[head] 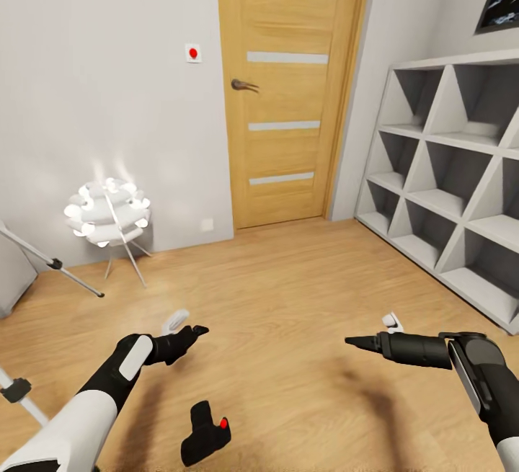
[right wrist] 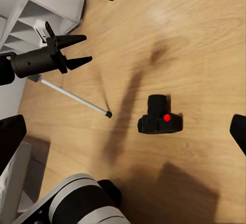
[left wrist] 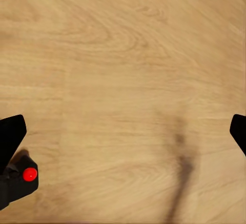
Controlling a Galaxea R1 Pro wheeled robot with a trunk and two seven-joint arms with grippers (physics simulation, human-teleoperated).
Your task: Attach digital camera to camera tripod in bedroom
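Bedroom, light wood floor, pale grey walls.

- Digital camera: small, black, red dot on body. Lies on the bare floor at about 6 o'clock in the head view, between the two arms and nearer the left one. Nothing touches it. In the right wrist view its lens points away from the robot's base.
- Camera tripod: silver legs with black joints and feet, at 8 to 9 o'clock along the head view's edge. One leg slants down to a black foot on the floor; a second leg shows lower, near the left arm. One foot rests just beside the camera, apart from it.
- Left hand: black, held above the floor beyond the camera, fingers apart, holding nothing. In its wrist view one fingertip is close to the camera.
- Right hand: at 4 o'clock, pointing toward the centre. Wide apart in its wrist view, empty.
- White clustered-shade lamp: lit, on thin legs, at 9 o'clock by the wall, just beside the tripod leg.
- Wooden door: 12 o'clock, closed.
- Grey shelf unit: 3 o'clock, along the wall.
- Two arm shadows on the floor around the camera.
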